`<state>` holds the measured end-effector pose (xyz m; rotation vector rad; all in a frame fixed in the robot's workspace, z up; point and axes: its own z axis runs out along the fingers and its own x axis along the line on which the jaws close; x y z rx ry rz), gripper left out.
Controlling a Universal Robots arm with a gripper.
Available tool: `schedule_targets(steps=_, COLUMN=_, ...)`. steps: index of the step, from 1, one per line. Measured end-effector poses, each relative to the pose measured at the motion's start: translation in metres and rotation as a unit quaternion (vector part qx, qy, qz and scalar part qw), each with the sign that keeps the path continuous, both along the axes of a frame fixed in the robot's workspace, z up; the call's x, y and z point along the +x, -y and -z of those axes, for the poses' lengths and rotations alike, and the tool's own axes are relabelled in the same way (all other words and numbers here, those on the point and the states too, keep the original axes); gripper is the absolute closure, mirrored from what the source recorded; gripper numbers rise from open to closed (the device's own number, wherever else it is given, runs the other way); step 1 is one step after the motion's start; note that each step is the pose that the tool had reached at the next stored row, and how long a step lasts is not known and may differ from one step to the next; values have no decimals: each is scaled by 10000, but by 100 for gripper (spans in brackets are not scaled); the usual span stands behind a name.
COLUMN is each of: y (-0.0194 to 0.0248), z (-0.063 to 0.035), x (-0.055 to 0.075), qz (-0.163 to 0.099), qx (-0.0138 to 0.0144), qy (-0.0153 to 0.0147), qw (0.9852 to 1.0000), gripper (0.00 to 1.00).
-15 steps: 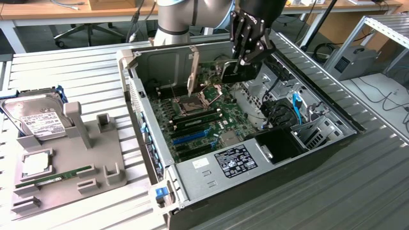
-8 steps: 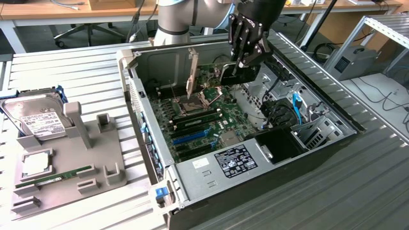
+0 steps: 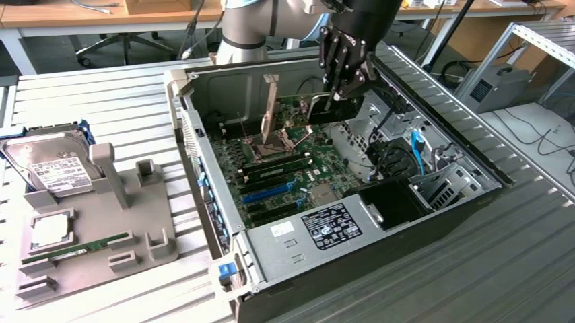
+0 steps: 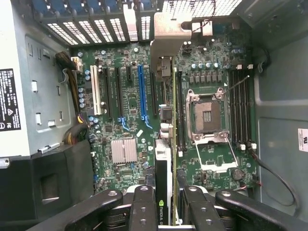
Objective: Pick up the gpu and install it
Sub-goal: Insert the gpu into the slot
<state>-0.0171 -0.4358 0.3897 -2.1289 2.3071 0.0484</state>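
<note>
The hand (image 3: 341, 91) gripped the gpu (image 4: 163, 163) edge-down over the motherboard (image 3: 279, 168), which likely called for keeping it upright and parallel to the slots (image 4: 141, 91).

Ribbed grey tabletop (image 3: 99, 101), wooden desks (image 3: 54, 13) and office chair (image 3: 126, 42) behind, metal rack (image 3: 543, 33) alongside.

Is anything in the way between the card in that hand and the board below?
Nothing visible does. The hand holds the gpu edge-down above the motherboard; the slots beside it are bare, but the card hides what's directly beneath.
</note>
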Motion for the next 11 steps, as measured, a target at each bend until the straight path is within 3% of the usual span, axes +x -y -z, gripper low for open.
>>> schedule_targets(steps=11, y=0, z=60, x=-8, qz=0, qx=1, qy=0, qw=10000, gripper=73)
